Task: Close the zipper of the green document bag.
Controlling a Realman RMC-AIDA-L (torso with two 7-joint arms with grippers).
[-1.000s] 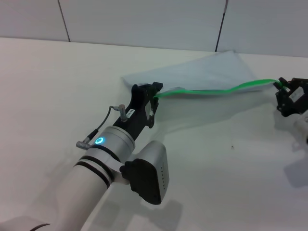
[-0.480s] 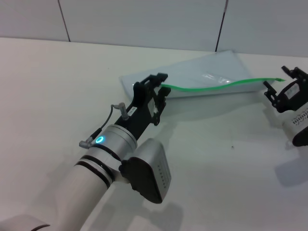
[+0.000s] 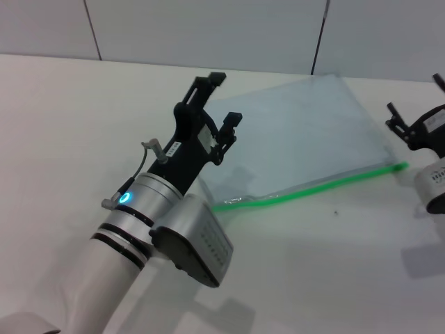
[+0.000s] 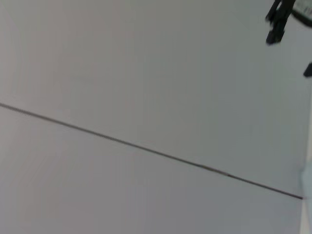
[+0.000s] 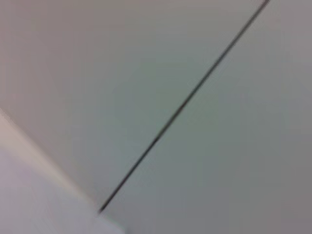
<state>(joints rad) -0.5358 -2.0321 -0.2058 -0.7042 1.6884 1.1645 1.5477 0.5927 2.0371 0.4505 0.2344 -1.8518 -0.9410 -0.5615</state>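
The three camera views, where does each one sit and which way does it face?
Head view: on the head, looking down at the table, the green document bag, and both arms; left tool raised open, right tool beside the zipper.
Left wrist view: faces the wall, right tool far off.
Right wrist view: wall seam, with the table edge and bag at lower left.
Both wrist views share the wall.

The left gripper (image 3: 221,97) is raised at the end of its long silver-and-black arm with its two black fingers spread apart and holding nothing, while the right gripper (image 3: 415,125) (only partly in view at the edge) also shows its fingers spread and empty.
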